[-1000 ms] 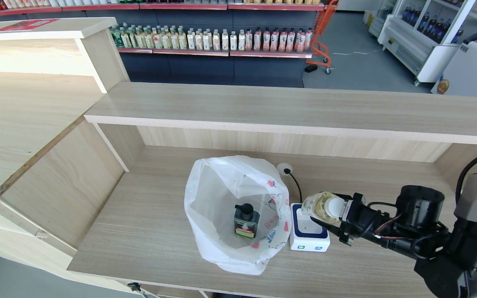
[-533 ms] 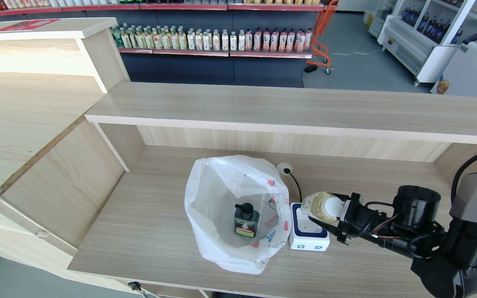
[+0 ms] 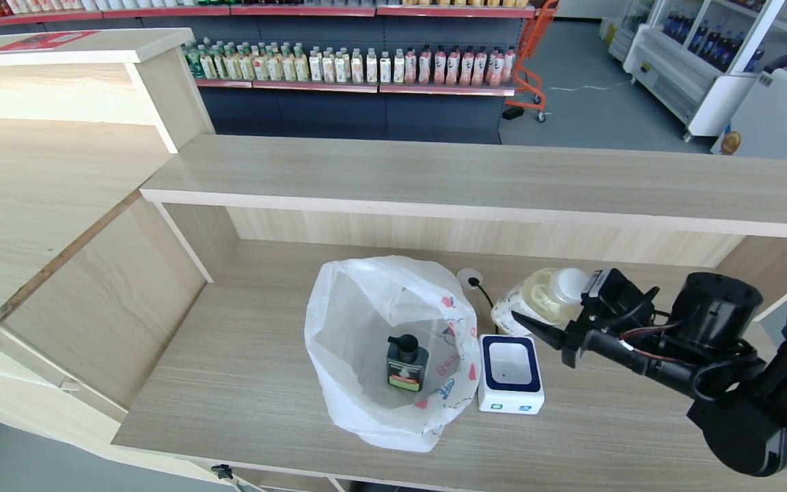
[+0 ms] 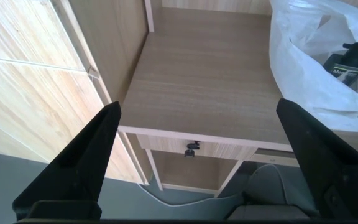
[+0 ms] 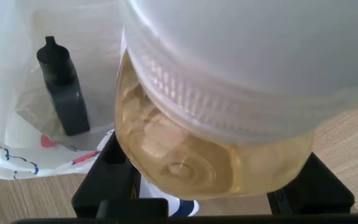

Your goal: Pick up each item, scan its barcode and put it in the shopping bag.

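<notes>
Nothing reads clearly: label on the pump bottle [image 3: 406, 367], lettering on the shopping bag [image 3: 339, 328], stickers on the scanner [image 3: 511, 393], all too small.

Bottle: white-capped bottle [image 5: 216, 149] of pale yellow liquid — clamped between the black jaws of the right gripper [image 5: 210, 193].
Bag: shopping bag [image 5: 5, 137] beyond the jaws, off to one side — dark pump bottle [image 5: 64, 87] inside.

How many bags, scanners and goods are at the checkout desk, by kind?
Bag: 1
Scanner: 1
Goods: 2 (pump bottle inside the bag, bottle held up)
Total: 4
</notes>
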Tool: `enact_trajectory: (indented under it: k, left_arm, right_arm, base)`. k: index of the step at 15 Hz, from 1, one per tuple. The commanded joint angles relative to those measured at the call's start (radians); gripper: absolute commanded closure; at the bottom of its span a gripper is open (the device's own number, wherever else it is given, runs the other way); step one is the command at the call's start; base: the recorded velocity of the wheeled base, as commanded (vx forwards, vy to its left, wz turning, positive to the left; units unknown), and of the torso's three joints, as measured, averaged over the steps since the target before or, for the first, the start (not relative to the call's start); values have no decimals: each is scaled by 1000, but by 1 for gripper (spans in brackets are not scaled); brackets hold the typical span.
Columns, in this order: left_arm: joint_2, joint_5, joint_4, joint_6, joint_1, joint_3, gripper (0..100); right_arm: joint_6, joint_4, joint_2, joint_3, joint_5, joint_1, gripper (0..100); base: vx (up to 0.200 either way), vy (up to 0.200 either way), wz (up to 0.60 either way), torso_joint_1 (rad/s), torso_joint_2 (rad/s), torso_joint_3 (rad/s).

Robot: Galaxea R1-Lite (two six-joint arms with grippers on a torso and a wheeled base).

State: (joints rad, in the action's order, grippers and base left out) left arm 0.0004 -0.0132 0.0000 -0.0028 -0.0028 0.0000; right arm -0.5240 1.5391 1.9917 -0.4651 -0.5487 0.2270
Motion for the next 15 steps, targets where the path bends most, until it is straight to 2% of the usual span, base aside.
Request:
enact_trajectory:
  k: [1, 2, 6, 7, 10, 15]
  left_arm:
    - [0, -1, 0, 0, 0, 0, 0]
    - [0, -1, 0, 0, 0, 0, 0]
    - [0, -1, 0, 0, 0, 0, 0]
    - [0, -1, 0, -2, 0, 0, 0]
    - [0, -1, 0, -2, 1, 0, 0]
    - [0, -1, 0, -2, 0, 0, 0]
  right_arm:
    - [104, -8, -99, 17, 1, 3, 100]
    - [137, -8, -106, 33, 3, 3, 100]
    - [335, -31, -133, 62, 79, 51, 100]
    - [375, -74, -137, 39, 121, 69, 100]
    - [435, -140, -119, -27, 133, 109, 100]
    - [481, -145, 22, -139, 131, 146, 100]
  base:
    - [0, 0, 0, 0, 0, 0]
    - [0, 0, 0, 0, 0, 0]
    - [0, 200, 0, 1, -1, 7]
    - [0, 0, 0, 0, 0, 0]
    - [0, 0, 0, 0, 0, 0]
    - [0, 0, 0, 0, 0, 0]
